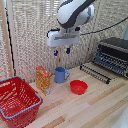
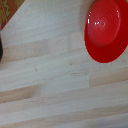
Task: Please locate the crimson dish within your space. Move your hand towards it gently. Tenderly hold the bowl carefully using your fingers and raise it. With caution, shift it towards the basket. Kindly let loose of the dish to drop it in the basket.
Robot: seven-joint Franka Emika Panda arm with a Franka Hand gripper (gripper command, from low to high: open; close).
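Bowl: small glossy red round bowl (image 1: 78, 87) (image 2: 106, 31), on wooden table (image 1: 95, 107), just beside blue mug (image 1: 61, 75).
Basket: red wire-mesh basket (image 1: 18, 100), well apart from mug.
Gripper: white boxy gripper (image 1: 62, 51), above mug, jaws parted, empty.

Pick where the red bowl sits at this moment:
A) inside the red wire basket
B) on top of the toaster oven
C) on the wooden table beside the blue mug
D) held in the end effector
C: the red bowl rests on the wooden table, just off the blue mug, with the end effector well above it and holding nothing.
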